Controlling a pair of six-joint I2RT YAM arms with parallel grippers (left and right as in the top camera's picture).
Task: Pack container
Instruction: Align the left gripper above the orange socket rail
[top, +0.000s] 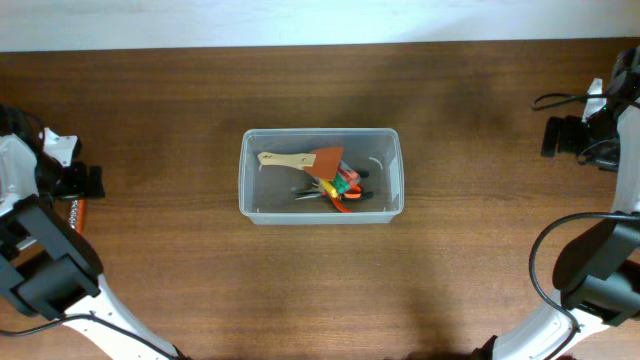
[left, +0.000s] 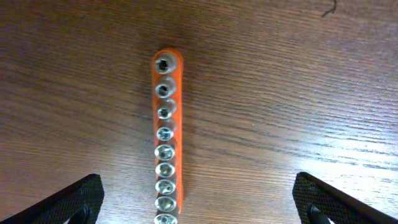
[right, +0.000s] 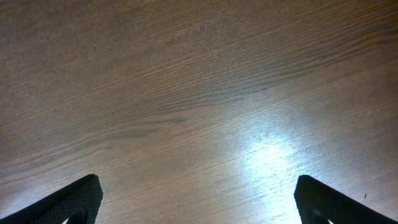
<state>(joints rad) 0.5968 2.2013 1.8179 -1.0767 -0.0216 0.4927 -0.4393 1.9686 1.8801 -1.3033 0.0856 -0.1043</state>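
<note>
The container, a clear plastic tub, stands mid-table. Inside it lie a wooden-handled scraper and some orange-handled hand tools. An orange socket rail with a row of several chrome sockets lies on the wood at the far left. My left gripper hangs open above the rail's far part, its fingers wide on either side and touching nothing. In the overhead view the left gripper sits over the rail's far part. At the far right my right gripper stands open over bare wood.
Both arm bases fill the near corners, left and right. A black cable loops by the right arm. A pale wall edge runs along the table's far side.
</note>
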